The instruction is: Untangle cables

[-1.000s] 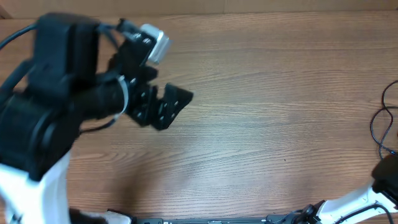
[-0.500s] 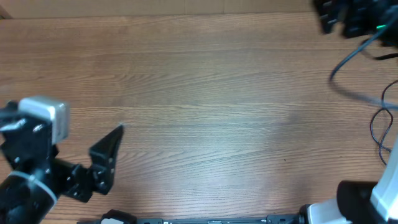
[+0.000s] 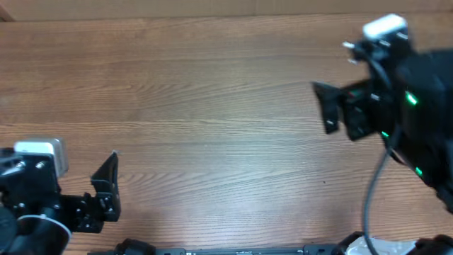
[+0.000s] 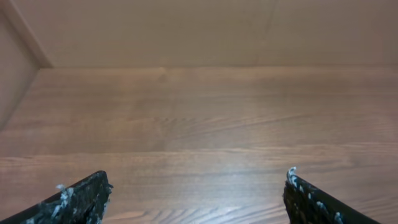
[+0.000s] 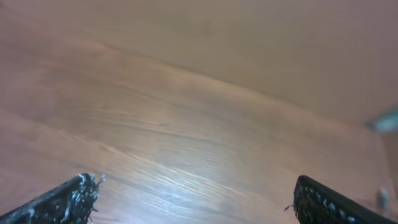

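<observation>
Wood-grain table [image 3: 226,142] fills the overhead view, with a beige strip along its far edge. At the near left corner sits the left gripper [image 3: 107,185], partly cut off by the frame. At the far right is the right gripper [image 3: 324,108], and its arm hides that side of the table. There are two arms and two grippers, and one thick arm cable [image 3: 369,195] curves down from the right arm. The thin cables cannot be made out here.

From the left wrist, bare table runs to a beige wall [image 4: 186,31] with a corner at left. Only the tips of the two left fingers [image 4: 78,199] show, spread wide with nothing between them.

The right wrist view is blurred. The two right fingers [image 5: 65,200] are also spread wide and empty. A pale smear [image 5: 385,121] at the right edge is too soft to name. The cables show in neither wrist view.
</observation>
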